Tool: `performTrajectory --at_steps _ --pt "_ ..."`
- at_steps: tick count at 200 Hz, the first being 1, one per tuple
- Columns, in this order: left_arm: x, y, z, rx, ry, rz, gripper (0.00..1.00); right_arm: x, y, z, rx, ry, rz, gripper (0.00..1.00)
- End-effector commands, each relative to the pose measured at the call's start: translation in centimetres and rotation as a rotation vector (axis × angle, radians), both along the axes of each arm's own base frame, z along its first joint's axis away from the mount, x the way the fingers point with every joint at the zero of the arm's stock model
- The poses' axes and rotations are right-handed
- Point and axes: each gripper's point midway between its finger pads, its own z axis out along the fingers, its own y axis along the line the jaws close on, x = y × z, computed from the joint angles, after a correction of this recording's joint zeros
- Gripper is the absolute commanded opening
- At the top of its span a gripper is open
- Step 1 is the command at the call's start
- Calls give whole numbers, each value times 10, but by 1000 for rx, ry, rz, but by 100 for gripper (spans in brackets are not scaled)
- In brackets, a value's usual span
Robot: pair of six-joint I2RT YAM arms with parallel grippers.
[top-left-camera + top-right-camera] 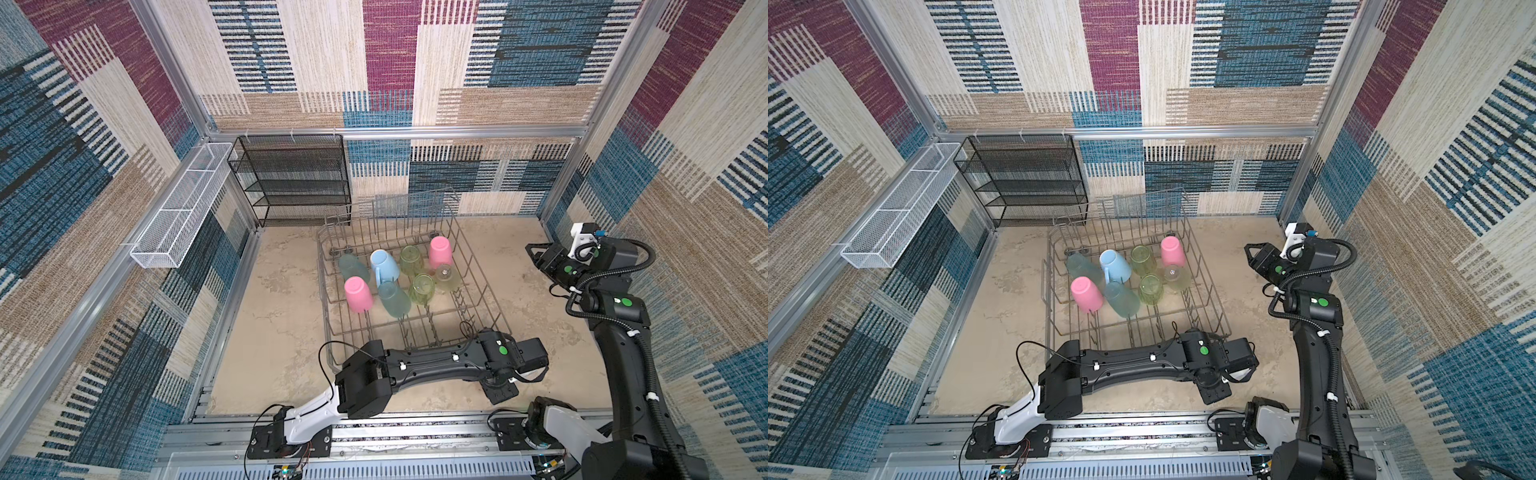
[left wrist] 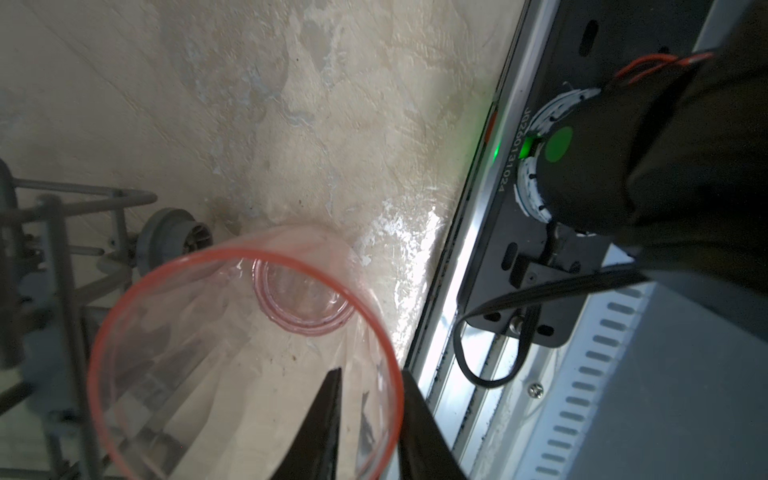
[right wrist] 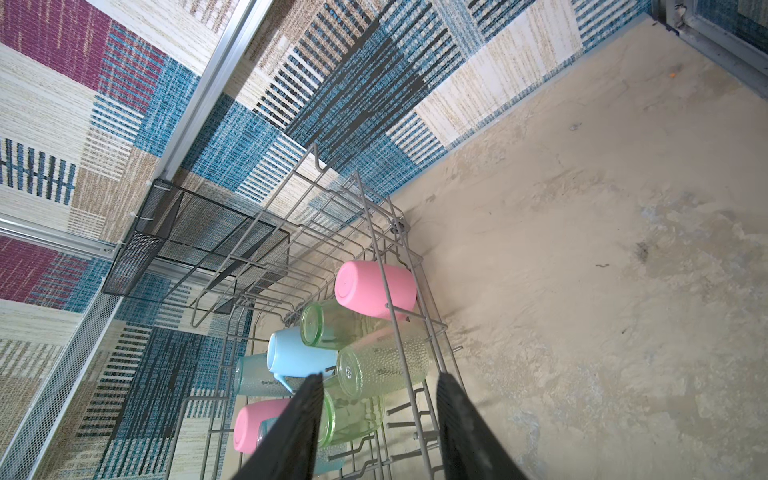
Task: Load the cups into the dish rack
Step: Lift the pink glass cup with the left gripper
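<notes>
One translucent pink-orange tumbler (image 2: 245, 361) stands mouth-up at five o'clock of the grey wire dish rack (image 1: 440, 316), left gripper (image 2: 371, 374) astride its wall, grip unconfirmed. Eight cups (image 1: 358, 294) racked inverted; right gripper (image 3: 382, 376) spread, empty.

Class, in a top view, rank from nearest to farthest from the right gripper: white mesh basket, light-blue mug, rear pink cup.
From the right gripper:
1. rear pink cup, rightmost of the three.
2. light-blue mug, farther left.
3. white mesh basket, far left.
</notes>
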Motion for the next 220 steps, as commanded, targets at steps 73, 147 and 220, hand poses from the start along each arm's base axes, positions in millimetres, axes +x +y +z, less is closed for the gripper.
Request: performTrajectory --at_steps 73,147,220 --pt "7 1 29 -42 -59 -26 10 0 -6 17 -28 -52 -36 48" --pt "4 7 50 -76 -61 -24 1 1 -8 25 -33 -65 -50 48" --pt "-3 11 81 -130 -59 -30 0 0 -10 32 -46 -76 -59 48"
